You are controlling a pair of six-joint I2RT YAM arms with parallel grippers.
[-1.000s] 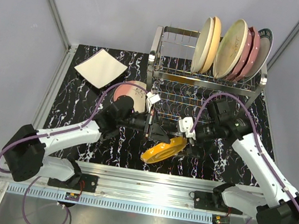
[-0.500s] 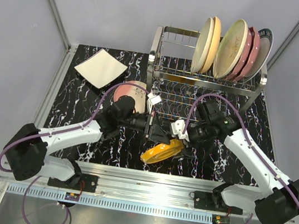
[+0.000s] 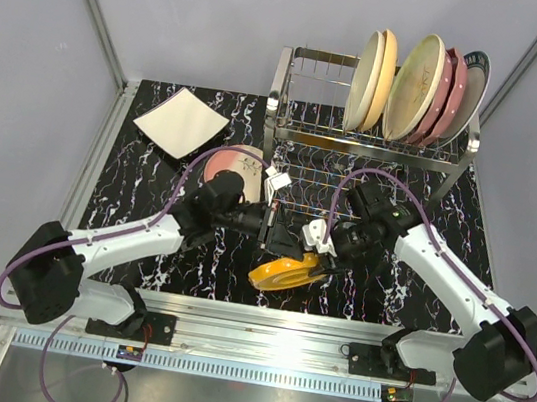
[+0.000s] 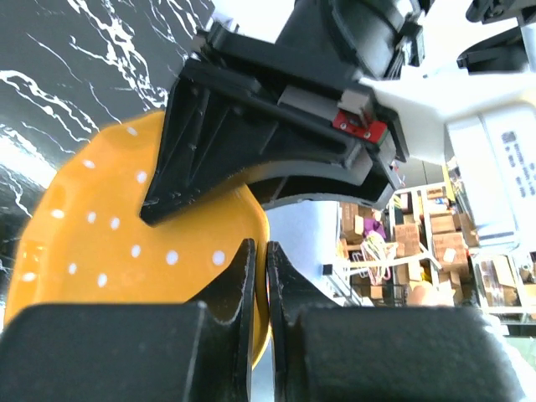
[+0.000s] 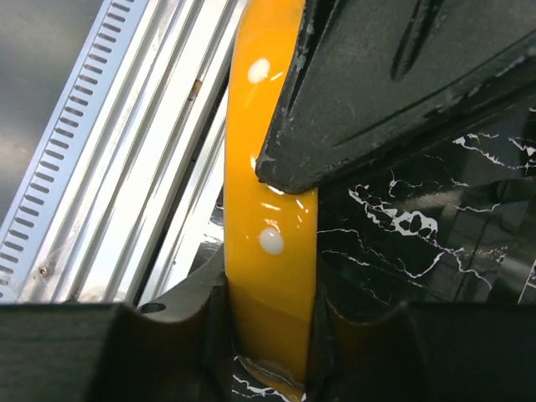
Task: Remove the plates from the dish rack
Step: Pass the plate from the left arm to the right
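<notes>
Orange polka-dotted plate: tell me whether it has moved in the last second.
Yes. In the top view the orange polka-dotted plate, held by the right gripper, has shifted slightly left relative to the dish rack.

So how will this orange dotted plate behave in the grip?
Likely slippery: the orange polka-dotted plate looks glossy, and the right gripper's jaws pinch only its rim. Probably rigid yet breakable; held by the edge, it may pivot.

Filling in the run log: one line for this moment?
right gripper: clamped on orange plate rim | left gripper: fingers nearly shut on plate rim | plate: tilted, in front of rack | more plates racked
</notes>
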